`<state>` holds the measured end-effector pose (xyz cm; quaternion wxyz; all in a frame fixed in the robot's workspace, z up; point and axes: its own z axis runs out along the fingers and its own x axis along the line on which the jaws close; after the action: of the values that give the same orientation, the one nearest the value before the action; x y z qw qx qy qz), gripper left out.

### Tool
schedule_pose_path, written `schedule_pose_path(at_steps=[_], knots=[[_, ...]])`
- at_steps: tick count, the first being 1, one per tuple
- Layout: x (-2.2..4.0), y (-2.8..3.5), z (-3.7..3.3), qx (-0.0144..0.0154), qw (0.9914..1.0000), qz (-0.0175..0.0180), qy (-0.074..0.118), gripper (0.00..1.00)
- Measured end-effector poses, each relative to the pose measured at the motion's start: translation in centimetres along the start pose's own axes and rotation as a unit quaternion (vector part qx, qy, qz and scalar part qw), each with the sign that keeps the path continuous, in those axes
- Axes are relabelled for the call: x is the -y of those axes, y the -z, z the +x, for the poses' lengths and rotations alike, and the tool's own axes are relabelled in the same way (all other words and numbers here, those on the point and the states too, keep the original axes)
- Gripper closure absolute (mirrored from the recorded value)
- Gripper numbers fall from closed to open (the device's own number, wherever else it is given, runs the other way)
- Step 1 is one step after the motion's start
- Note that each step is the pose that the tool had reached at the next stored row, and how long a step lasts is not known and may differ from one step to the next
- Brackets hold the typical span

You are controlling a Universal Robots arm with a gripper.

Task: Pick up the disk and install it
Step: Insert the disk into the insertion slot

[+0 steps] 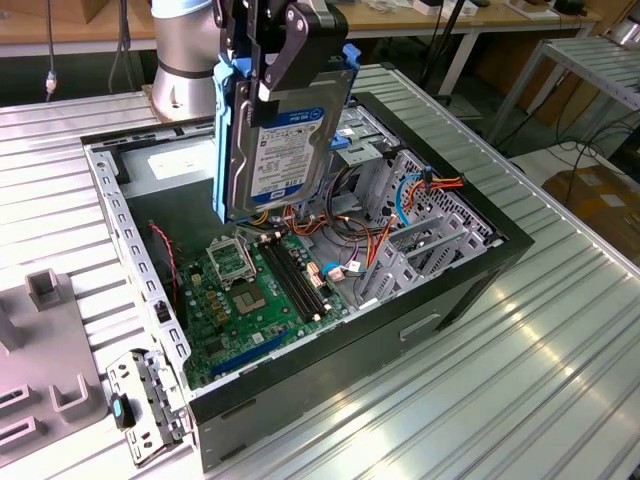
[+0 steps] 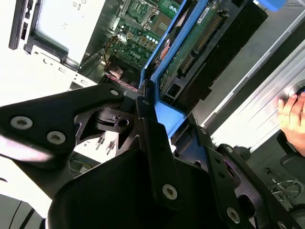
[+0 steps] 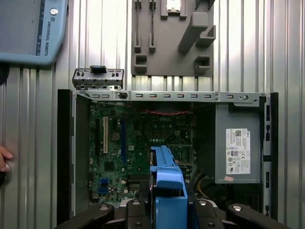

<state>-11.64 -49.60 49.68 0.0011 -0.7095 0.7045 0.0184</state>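
my gripper (image 1: 262, 80) is clamped on the disk (image 1: 282, 150), hanging on edge over the motherboard (image 1: 250, 300); if it slips or snags those cables (image 1: 372, 243) going down, could get ugly

The exterior view looks down slantwise on the open computer case (image 1: 330, 370) from off one corner, with the table (image 1: 520, 380) around it. The first wrist view faces straight down into that case from well above. The second wrist view sits close behind the tool (image 2: 147, 105) (along the disk (image 2: 190, 43)), and all three share the case's motherboard (image 1: 250, 295).

Disk (image 1: 280, 150) label, power-supply (image 3: 238, 119) sticker (image 3: 238, 151) (barcodes): print illegible.
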Motion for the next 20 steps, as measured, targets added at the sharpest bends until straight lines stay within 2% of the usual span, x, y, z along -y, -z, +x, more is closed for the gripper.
schedule_pose_path(at_steps=[7, 13, 20], knots=[[0.79, 0.02, 0.35, 0.0000, 1.00000, 0.0000, 0.000, 0.63], [1.84, 0.02, 0.43, 0.0000, 1.00000, 0.0000, 0.000, 0.63], [1.91, 0.02, 0.53, 0.0000, 1.00000, 0.0000, 0.000, 0.63]])
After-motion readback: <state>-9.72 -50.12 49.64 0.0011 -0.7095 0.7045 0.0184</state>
